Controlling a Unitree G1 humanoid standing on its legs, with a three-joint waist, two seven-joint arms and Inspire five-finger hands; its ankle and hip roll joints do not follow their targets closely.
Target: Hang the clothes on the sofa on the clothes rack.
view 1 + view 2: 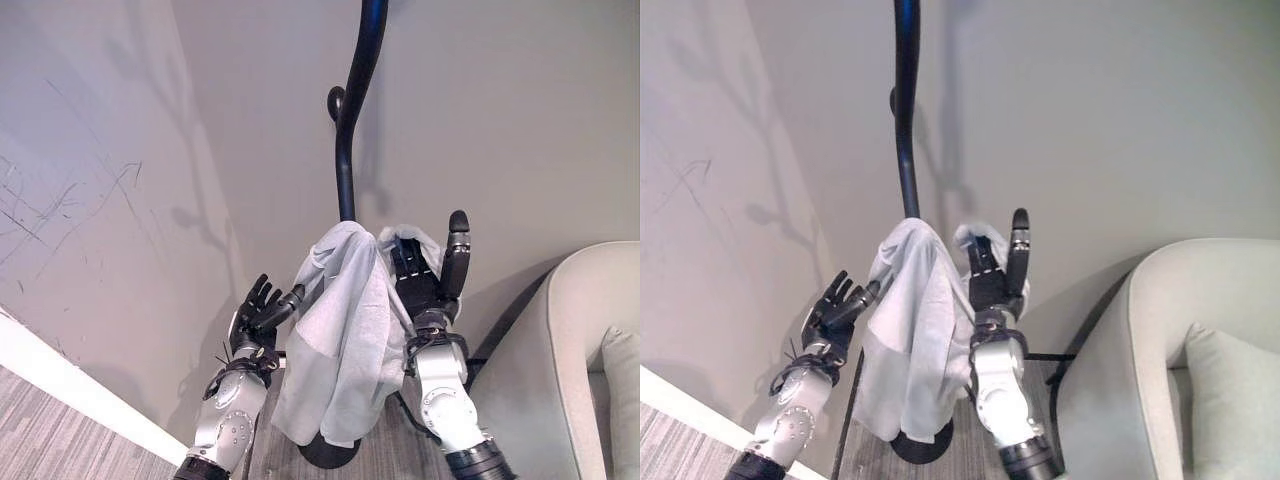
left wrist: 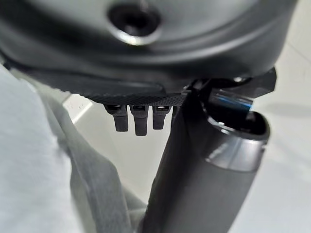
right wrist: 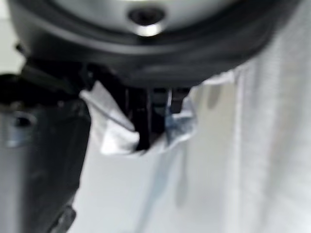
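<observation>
A white garment [image 1: 340, 330] drapes the clothes rack [image 1: 350, 130]; the right hand [image 1: 425, 275] is open with its edge over the fingers, and the left hand [image 1: 258, 312] beside it has its fingers apart.

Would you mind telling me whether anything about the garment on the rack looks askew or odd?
The white garment hangs bunched and lopsided over the black clothes rack: one corner is still caught up in the right hand. The left hand is open beside it.
</observation>
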